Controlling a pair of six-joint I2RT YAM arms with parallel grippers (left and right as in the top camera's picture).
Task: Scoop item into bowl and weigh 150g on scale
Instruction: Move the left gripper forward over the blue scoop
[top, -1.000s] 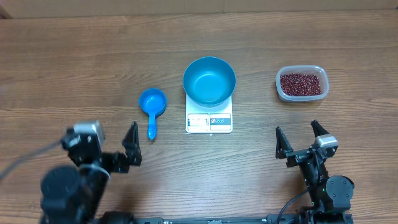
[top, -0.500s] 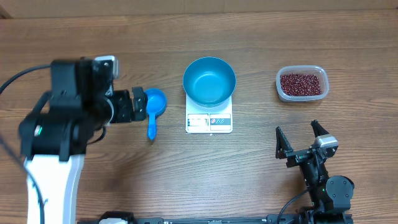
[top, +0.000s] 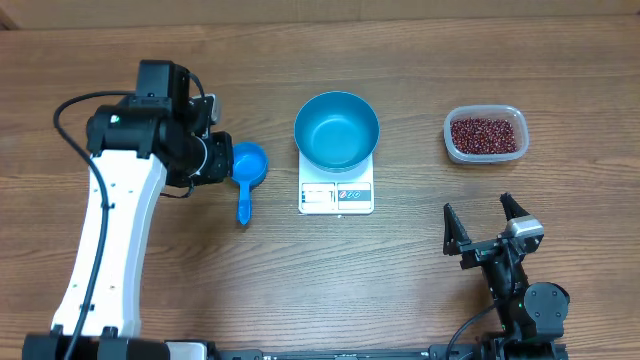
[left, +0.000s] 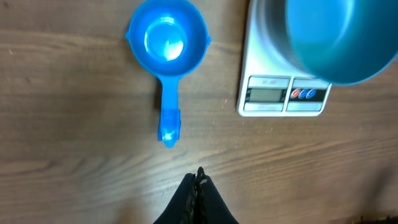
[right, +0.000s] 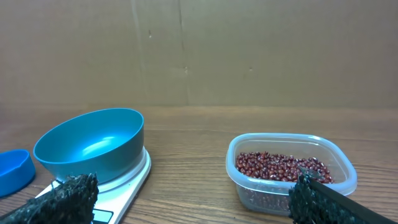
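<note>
The blue bowl (top: 336, 130) (left: 336, 43) (right: 90, 146) stands empty on the white scale (top: 336, 196) (left: 283, 96) (right: 124, 186). Red-brown beans (top: 485, 135) (right: 283, 167) fill a clear tub at the right. A small blue scoop (top: 245, 165) (left: 168, 43) lies left of the scale, empty, with its handle pointing toward the near edge. My left gripper (top: 220, 160) (left: 199, 177) hangs above the table just left of the scoop, shut on nothing. Near the front right, my right gripper (top: 478, 212) (right: 193, 202) stands open and empty, facing the tub and the scale.
The clear plastic tub (top: 452, 150) (right: 280, 193) sits at the right, apart from the scale. A brown cardboard wall (right: 186, 50) runs along the table's far side. Bare wooden tabletop (top: 330, 270) lies between the two arms.
My left arm has swung from the near left up to beside the scoop, and its gripper has gone from open to shut. The right arm has not moved.
</note>
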